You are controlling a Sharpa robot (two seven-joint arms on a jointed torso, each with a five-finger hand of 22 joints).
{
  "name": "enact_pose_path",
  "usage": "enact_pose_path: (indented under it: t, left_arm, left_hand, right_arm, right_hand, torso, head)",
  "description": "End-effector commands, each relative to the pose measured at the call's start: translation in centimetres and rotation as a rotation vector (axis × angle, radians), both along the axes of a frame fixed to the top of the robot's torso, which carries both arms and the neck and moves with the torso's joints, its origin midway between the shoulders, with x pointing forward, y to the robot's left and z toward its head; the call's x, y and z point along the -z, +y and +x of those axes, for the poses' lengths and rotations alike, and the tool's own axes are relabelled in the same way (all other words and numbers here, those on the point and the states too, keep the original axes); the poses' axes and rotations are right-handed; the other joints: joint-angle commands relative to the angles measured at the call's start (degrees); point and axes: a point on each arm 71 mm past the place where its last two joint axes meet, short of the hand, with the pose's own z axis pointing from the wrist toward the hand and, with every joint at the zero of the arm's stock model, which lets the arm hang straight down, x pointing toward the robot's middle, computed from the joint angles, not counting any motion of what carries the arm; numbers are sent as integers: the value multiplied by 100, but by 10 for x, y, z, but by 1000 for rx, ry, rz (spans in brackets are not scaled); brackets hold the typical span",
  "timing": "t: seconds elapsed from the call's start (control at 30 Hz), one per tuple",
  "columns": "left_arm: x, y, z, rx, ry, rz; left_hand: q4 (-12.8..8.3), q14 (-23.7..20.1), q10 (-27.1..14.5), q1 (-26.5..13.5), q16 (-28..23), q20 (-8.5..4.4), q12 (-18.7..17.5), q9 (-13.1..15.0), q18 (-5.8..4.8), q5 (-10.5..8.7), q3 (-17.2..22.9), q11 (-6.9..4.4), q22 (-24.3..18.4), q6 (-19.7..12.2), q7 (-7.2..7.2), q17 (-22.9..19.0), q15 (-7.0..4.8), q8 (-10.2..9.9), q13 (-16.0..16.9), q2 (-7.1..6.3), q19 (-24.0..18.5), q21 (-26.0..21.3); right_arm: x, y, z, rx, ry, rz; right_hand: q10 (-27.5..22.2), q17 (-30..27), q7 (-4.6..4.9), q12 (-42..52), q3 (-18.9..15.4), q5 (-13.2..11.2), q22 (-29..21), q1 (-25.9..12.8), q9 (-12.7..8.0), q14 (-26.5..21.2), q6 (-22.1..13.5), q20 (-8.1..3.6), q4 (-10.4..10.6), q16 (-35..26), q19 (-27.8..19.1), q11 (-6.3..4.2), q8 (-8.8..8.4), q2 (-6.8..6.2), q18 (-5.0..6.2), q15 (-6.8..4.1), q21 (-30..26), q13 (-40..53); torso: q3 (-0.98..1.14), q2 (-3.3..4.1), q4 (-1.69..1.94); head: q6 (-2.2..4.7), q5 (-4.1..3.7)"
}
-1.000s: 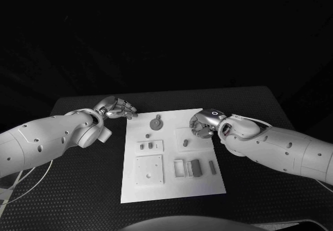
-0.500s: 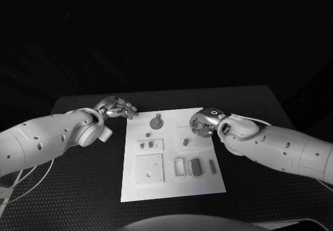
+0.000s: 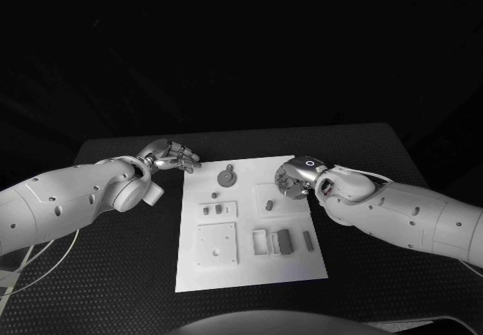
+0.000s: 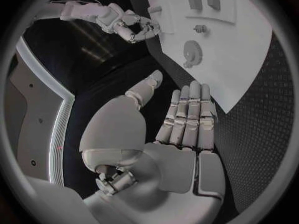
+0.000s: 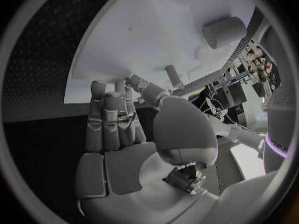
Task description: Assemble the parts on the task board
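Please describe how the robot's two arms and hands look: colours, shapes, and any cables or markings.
Both arms are white, rounded shells with small dark holes. The left hand and right hand are silver metal with segmented fingers. A thin pale cable loops beside the left arm.

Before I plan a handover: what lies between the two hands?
In the head view, between the left hand and the right hand lies the task board's far end, bearing a round disc part.
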Motion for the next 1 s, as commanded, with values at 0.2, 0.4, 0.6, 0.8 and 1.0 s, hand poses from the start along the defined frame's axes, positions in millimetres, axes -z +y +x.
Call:
enact_pose_path:
  t: [0.2, 0.4, 0.6, 0.8, 1.0]
  left_arm:
    - [-1, -3, 0, 17, 7, -16]
    - [0, -3, 0, 18, 9, -16]
    - [0, -2, 0, 16, 11, -14]
    - [0, -3, 0, 18, 11, -14]
    - [0, -3, 0, 17, 12, -14]
  left_hand:
    - [-12, -2, -37, 16, -28, 11, 26, -6, -80, 3, -40, -2, -18, -36, -11, 18, 26, 11, -10, 52, -3, 12]
    - [-13, -6, -41, 19, -38, 12, 29, -6, -81, 2, -44, 0, -29, -38, -11, 27, 28, 12, -13, 52, -6, 12]
    - [-13, -11, -50, 19, -51, 15, 31, -8, -84, 2, -52, 2, -43, -44, -9, 40, 32, 11, -19, 49, -13, 13]
    - [-12, -14, -56, 21, -61, 16, 33, -9, -84, 2, -56, 4, -53, -50, -7, 49, 34, 10, -23, 50, -16, 14]
    - [-11, -15, -58, 21, -66, 17, 35, -9, -85, 2, -59, 5, -59, -52, -6, 55, 35, 10, -25, 52, -16, 15]
  right_arm:
    - [8, 1, -4, -12, 18, -35]
    - [7, 1, -4, -8, 10, -36]
    - [7, 2, -3, -4, 6, -39]
    - [8, 2, -3, -5, 6, -43]
    - [8, 4, -3, -9, -5, -43]
  right_hand:
    - [123, 45, -31, 21, -30, 16, 36, 24, 18, 36, 121, -16, -2, 63, 74, -27, 84, 93, 87, -67, 8, 67]
    - [150, 69, -44, 10, -23, 18, 54, 47, 18, 49, 148, -29, -6, 80, 90, -38, 100, 118, 87, -79, 15, 95]
    - [149, 75, -45, 1, -20, 18, 59, 57, 17, 49, 150, -32, -9, 81, 90, -40, 101, 128, 87, -81, 15, 101]
    - [147, 87, -46, -22, 0, 20, 70, 108, 12, 43, 148, -39, -17, 80, 83, -40, 102, 159, 87, -82, 9, 115]
    - [188, 132, -56, -56, 46, 16, 111, 309, 14, 49, 175, -55, -30, 100, 84, -55, 127, 336, 87, -97, 13, 168]
  torso:
    - [5, 0, -5]
    - [2, 0, -1]
    - [3, 3, -1]
    - [2, 1, 1]
    - [2, 0, -2]
  head:
    - [-4, -2]
    - [-14, -2]
    - [-20, 1]
    - [-22, 2]
    - [-27, 3]
